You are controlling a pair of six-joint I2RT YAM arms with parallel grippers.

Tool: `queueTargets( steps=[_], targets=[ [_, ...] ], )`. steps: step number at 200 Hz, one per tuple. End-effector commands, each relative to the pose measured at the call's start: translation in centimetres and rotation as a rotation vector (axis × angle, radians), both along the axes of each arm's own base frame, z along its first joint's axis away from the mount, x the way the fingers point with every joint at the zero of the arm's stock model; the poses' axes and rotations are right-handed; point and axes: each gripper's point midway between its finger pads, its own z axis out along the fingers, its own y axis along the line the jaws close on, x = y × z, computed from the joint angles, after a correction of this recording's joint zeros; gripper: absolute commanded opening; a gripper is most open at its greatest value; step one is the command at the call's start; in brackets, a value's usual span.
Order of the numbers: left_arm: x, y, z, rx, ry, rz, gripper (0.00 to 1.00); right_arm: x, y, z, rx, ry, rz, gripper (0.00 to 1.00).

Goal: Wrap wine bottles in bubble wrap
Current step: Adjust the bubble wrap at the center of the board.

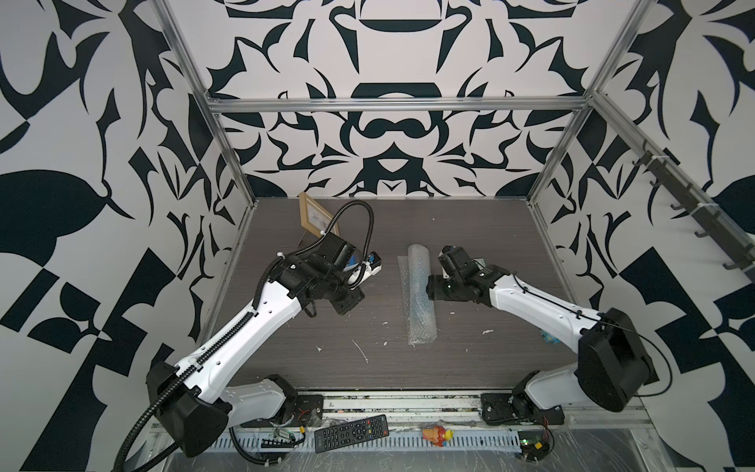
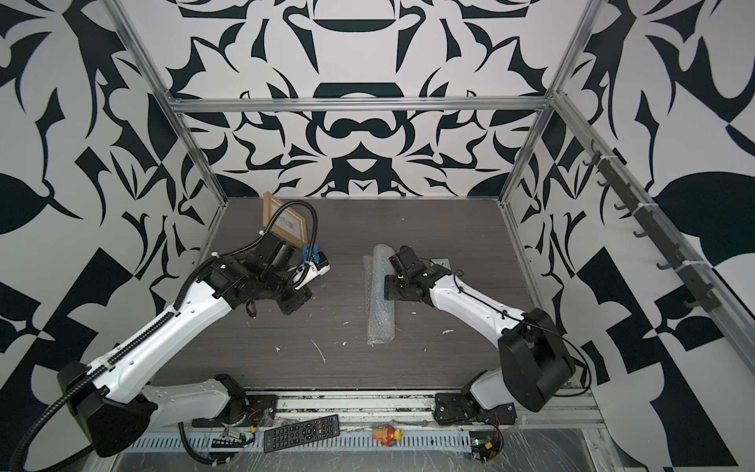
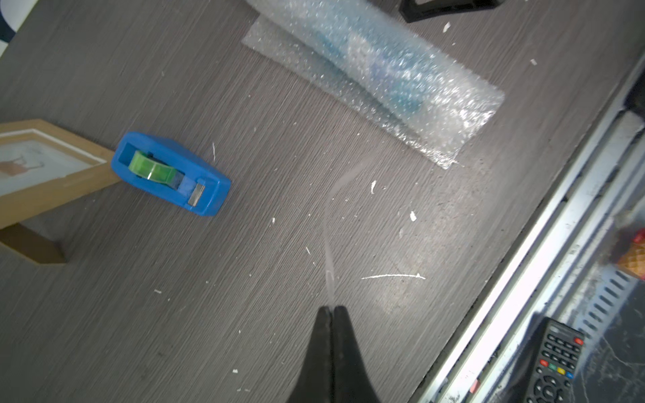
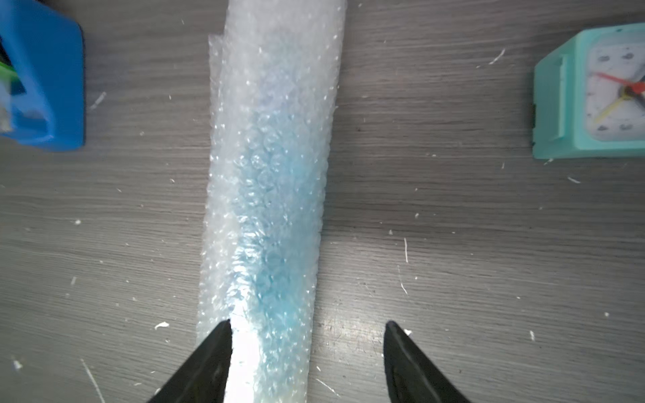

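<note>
Appears to be sealing: wine bottle (image 4: 275, 244) rolled inside bubble wrap (image 1: 421, 302), mid-table; right gripper (image 4: 308, 322) released, straddling it; left gripper (image 3: 331, 307) clenched on a clear strip (image 3: 328, 223). Next calls for laying that strip across the seam

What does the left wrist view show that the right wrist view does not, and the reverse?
Left wrist only: wooden picture frame, remote control, shut left gripper pinching a thin clear strip. Right wrist only: turquoise alarm clock, open right gripper. Both: the bubble wrap rolled around the blue bottle, and the blue tape dispenser.
</note>
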Motion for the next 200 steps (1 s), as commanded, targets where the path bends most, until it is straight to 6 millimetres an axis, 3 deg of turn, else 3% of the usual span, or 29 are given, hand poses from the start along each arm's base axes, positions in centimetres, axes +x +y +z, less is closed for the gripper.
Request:
queueTargets(
  steps=[1, 17, 26, 61, 91, 131, 200],
  targets=[
    [0.2, 1.7, -1.2, 0.064, 0.001, 0.079, 0.00, 1.0, 2.0, 2.4, -0.089, -0.067, 0.040, 0.70],
    [0.7, 2.1, -1.9, 0.068, -0.004, 0.129, 0.00, 1.7, 2.3, 2.0, -0.201, -0.056, 0.030, 0.76],
    [0.8, 2.4, -2.2, 0.064, 0.000, 0.159, 0.00, 2.1, 2.8, 1.9, -0.260, -0.055, 0.035, 0.87],
    [0.9, 3.7, -3.7, 0.068, 0.032, 0.244, 0.00, 3.8, 5.6, 1.2, -0.446, -0.057, 0.079, 0.98],
    [0.4, 4.4, -4.4, 0.083, 0.050, 0.271, 0.00, 4.8, 7.3, 0.2, -0.598, -0.068, 0.082, 0.98],
    [-0.2, 4.2, -4.6, 0.053, 0.057, 0.261, 0.00, 5.4, 7.7, -0.5, -0.733, -0.090, 0.044, 0.99],
    [-0.8, 3.8, -4.6, 0.004, 0.060, 0.243, 0.00, 4.4, 5.8, -2.8, -0.835, -0.058, 0.009, 0.99]
  ],
)
